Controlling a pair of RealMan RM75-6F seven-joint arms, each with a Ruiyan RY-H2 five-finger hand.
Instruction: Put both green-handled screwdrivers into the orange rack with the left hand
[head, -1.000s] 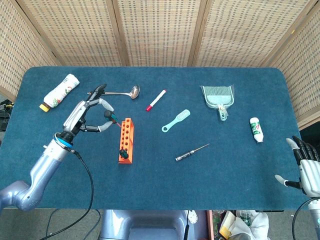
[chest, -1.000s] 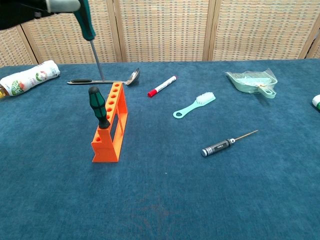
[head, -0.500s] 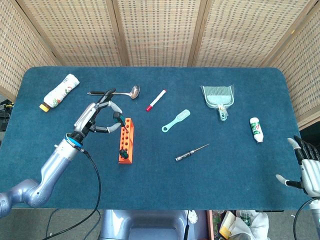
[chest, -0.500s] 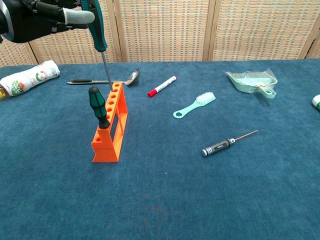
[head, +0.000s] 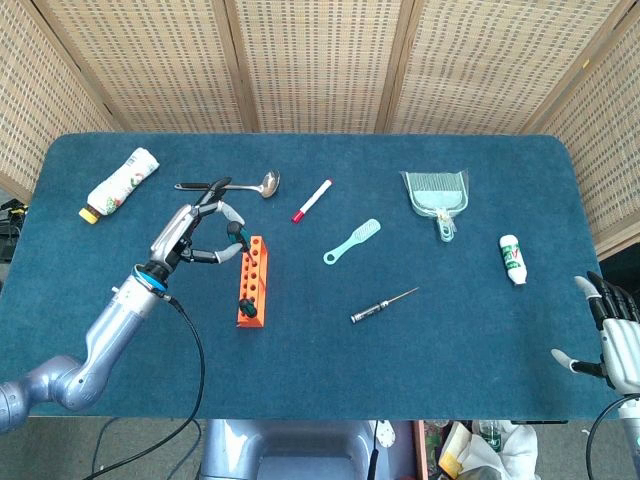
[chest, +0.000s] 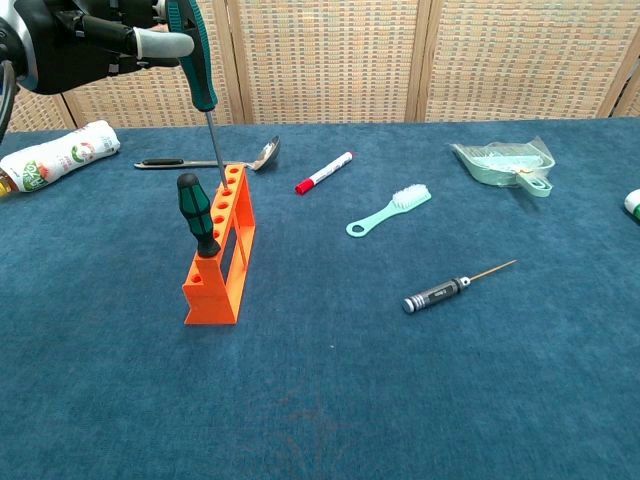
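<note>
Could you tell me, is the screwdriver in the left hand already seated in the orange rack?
Not yet: the held screwdriver hangs upright, its tip just at a far hole of the orange rack.

Orange rack (chest: 222, 252), green-and-black screwdriver handle (chest: 197, 214), blue table cloth (chest: 350, 380), red-capped white marker (chest: 323, 172), mint brush (chest: 389, 210).

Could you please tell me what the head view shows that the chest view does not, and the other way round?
Only the head view shows the right hand, open at the table's near right edge, and the whole left arm. Only the chest view shows the held screwdriver's shaft pointing down at a far hole of the orange rack. Both show the left hand holding that screwdriver, the ladle, marker and black screwdriver.
</note>
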